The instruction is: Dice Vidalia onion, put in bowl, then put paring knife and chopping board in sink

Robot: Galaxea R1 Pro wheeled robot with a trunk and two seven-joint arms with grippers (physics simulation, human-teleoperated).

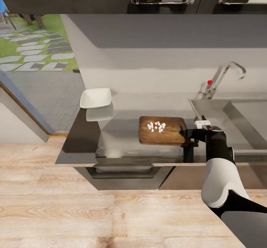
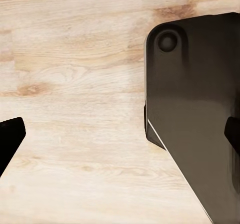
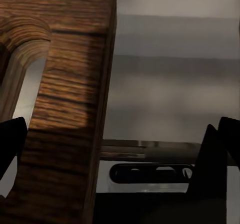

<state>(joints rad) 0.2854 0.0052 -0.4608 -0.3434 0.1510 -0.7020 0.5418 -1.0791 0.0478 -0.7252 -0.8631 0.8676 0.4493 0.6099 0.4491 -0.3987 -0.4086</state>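
**One board edge, loose dice riding on top**

Counter (image 1: 111, 144) is carrying the chopping board (image 1: 162, 130) beside the sink (image 1: 237, 118). Right gripper (image 1: 184, 132) is sitting open at the board's slot end, one finger under the slot. Left gripper (image 2: 120, 134) is hanging open over floor. Diced onion (image 1: 156, 126) is lying unsecured; tilting the board risks spilling cubes short of the bowl (image 1: 95, 98).

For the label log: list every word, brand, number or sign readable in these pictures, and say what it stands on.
None: no words, brands or numbers can be read in any view.
The only mark is a plain red dot on the chrome angular tap, with no lettering.
The dark-brown wooden chopping board, the white squarish bowl and the right gripper at the board's edge carry no print.
The white block on the right wrist is too small to tell.
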